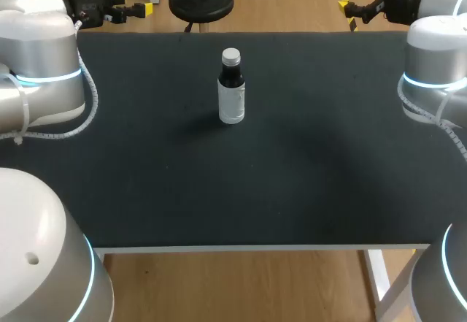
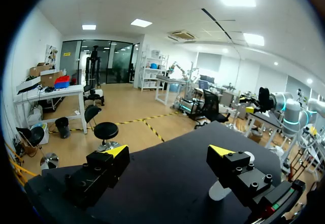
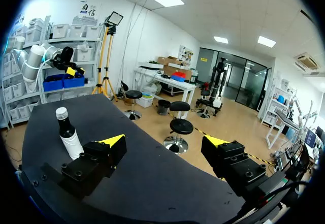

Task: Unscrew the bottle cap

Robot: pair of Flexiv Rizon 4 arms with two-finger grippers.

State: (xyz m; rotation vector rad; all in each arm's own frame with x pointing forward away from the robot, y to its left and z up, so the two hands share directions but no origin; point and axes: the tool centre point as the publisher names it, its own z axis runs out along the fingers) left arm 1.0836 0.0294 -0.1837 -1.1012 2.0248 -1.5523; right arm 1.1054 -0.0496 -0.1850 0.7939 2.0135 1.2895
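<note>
Here the bottle (image 1: 231, 92) stands upright on the black table (image 1: 292, 183), long axis vertical, cap (image 1: 230, 56) pointing straight up. In the head view it sits near the middle of the table, somewhat toward the far edge, well apart from both grippers. Its upper body is dark and a white label (image 1: 232, 103) wraps the lower part. The cap is pale and sits square on the neck. We cannot tell how tightly it is threaded.

Left gripper (image 1: 135, 8): at the far left corner of the table, fingers spread, nothing between them. In its wrist view (image 2: 168, 151) the gap shows table and the room beyond. The bottle (image 2: 221, 190) is mostly hidden behind one finger (image 2: 233, 165), and only its pale lower end and cap show.

Right gripper (image 1: 357, 4): at the far right corner, likewise released and holding nothing. In its wrist view (image 3: 164, 142) the bottle (image 3: 69, 137) stands ahead of the gripper and off to the side of one finger (image 3: 99, 158), in full view, cap (image 3: 61, 113) on top.

Both arms are cut off by the head view's edges. The label's print is too small to make out.
</note>
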